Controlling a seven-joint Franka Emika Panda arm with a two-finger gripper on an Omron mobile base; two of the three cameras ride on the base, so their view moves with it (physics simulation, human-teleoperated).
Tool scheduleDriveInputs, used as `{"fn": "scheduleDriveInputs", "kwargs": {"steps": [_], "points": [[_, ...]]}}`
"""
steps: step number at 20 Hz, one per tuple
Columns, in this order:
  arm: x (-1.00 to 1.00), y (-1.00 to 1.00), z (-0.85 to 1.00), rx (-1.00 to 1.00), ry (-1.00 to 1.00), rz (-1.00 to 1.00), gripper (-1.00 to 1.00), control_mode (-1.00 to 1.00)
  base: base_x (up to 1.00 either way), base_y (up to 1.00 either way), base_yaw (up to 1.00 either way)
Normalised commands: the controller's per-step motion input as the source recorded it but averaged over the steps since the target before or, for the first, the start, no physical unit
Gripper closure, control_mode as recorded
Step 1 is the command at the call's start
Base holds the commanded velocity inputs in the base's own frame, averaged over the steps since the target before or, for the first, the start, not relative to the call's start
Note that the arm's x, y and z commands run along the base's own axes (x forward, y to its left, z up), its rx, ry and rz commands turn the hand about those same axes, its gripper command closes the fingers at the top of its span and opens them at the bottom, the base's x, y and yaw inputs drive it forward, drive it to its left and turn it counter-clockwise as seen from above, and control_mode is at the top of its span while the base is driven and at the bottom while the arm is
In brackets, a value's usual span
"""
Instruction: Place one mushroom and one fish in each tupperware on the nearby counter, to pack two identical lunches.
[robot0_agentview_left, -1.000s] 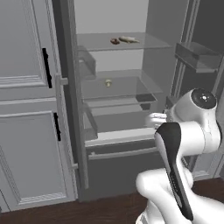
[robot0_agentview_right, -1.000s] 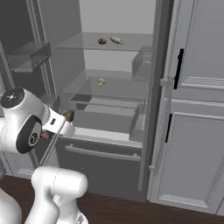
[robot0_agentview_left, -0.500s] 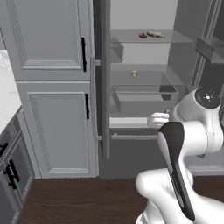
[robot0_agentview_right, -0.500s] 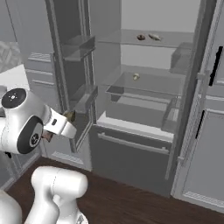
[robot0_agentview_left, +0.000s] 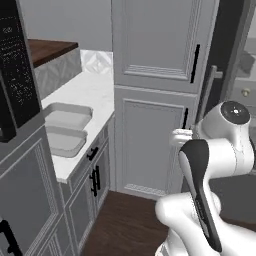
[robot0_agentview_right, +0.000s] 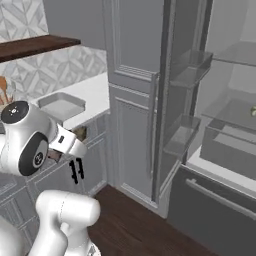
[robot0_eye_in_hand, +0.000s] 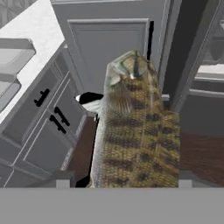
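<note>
Hand view: fish (robot0_eye_in_hand: 133, 131), brown speckled, fills centre and lower frame, clamped between gripper (robot0_eye_in_hand: 124, 186) jaws, which stand wide around its body; one finger tip shows at its left edge, the other hidden behind it. Two tupperware side by side on white counter (robot0_agentview_left: 95, 90), left of left base view: far tub (robot0_agentview_left: 67, 115), near tub (robot0_agentview_left: 64, 141), touching or almost. Right base view: one tub (robot0_agentview_right: 61, 105) left of centre, open fridge (robot0_agentview_right: 220, 130) at right. Tall grey cabinet (robot0_agentview_left: 160, 90) at frame centre, beside counter.
</note>
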Motion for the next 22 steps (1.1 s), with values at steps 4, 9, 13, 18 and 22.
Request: {"fn": "scheduleDriveInputs", "kwargs": {"steps": [4,9,13,18,22], "points": [[0.0,0.0,0.0,0.0,0.0,0.0,1.0,1.0,0.89,-0.07,0.36],[0.0,0.0,0.0,0.0,0.0,0.0,1.0,1.0,1.0,-0.1,0.4],[0.0,0.0,0.0,0.0,0.0,0.0,1.0,1.0,1.0,0.14,0.42],[0.0,0.0,0.0,0.0,0.0,0.0,1.0,1.0,1.0,0.21,0.43],[0.0,0.0,0.0,0.0,0.0,0.0,1.0,1.0,0.94,0.25,0.47]]}}
